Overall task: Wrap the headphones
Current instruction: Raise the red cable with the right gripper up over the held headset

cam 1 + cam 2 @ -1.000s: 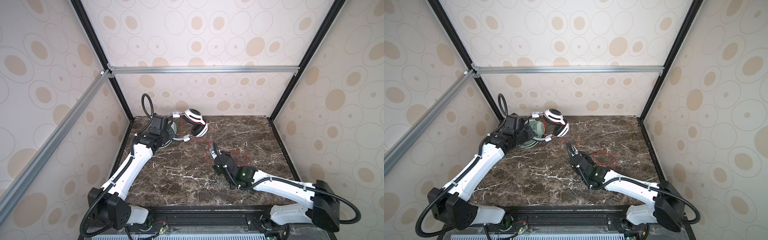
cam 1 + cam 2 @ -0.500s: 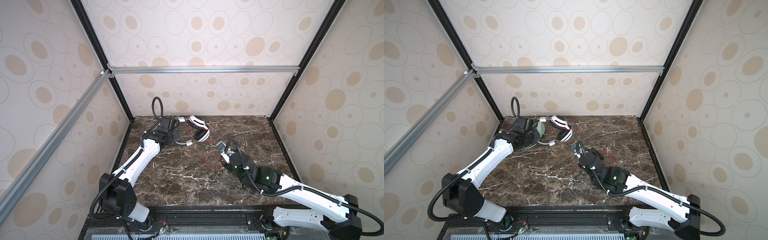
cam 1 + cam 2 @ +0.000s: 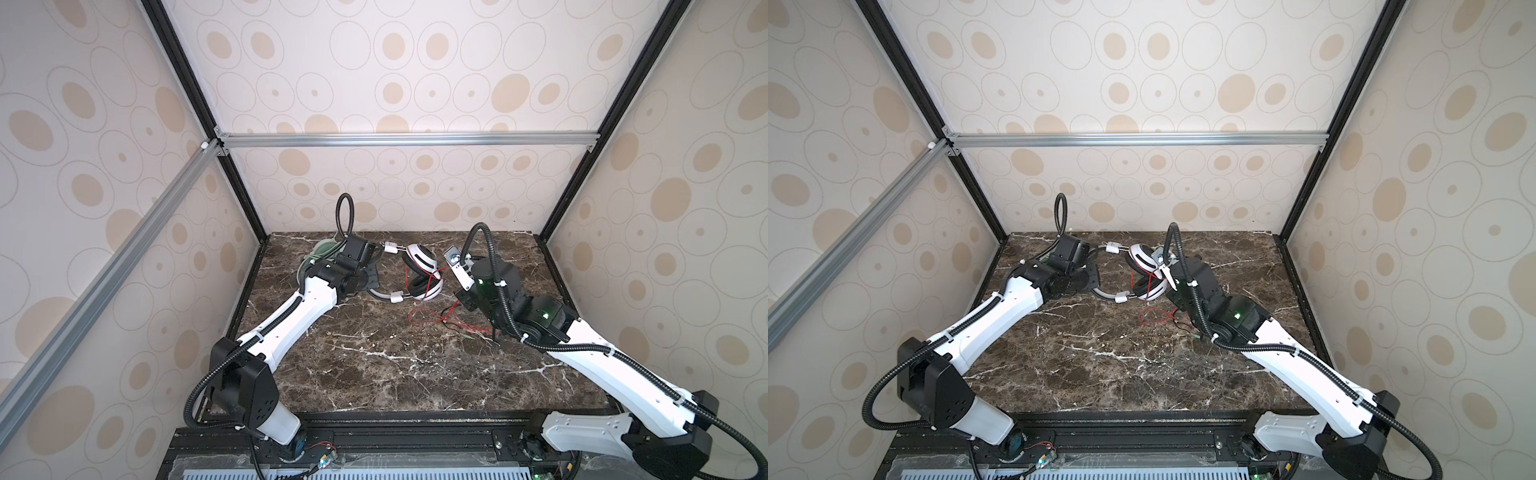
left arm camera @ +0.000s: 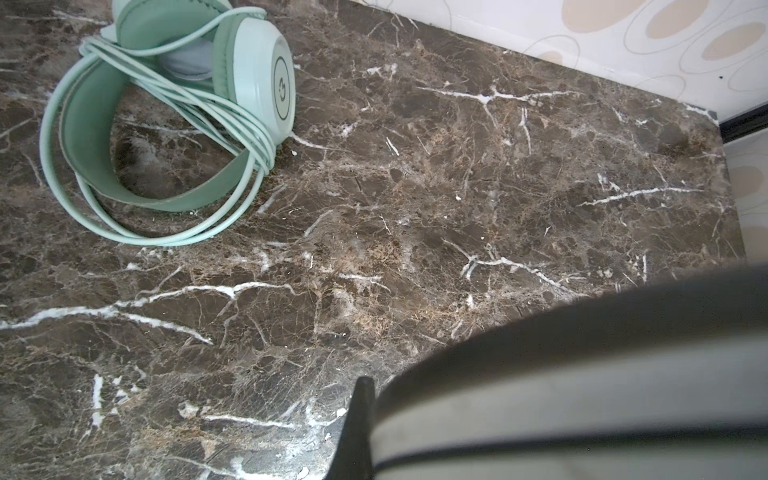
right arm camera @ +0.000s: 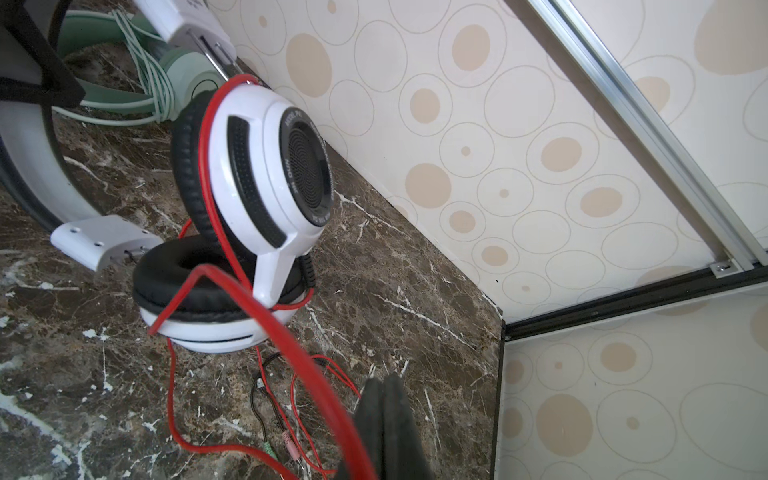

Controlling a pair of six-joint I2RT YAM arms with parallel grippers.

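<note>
At the back of the worktop, the white-and-black headset is clamped by its headband in the left hand. Its red cable is pinched in the closed right hand. The earcup lettering cannot be read.

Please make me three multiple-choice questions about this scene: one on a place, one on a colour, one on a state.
1. Where on the table does the green headset lie?
A. back left
B. front right
C. front middle

2. The white headset has a cable that is:
A. blue
B. red
C. black

3. The green cable is:
A. wound round its headset
B. stretched out straight
C. cut in two

1 A: it lies in the far left corner.
2 B: red loops cross the white headset.
3 A: its strands circle the green headset.
</note>
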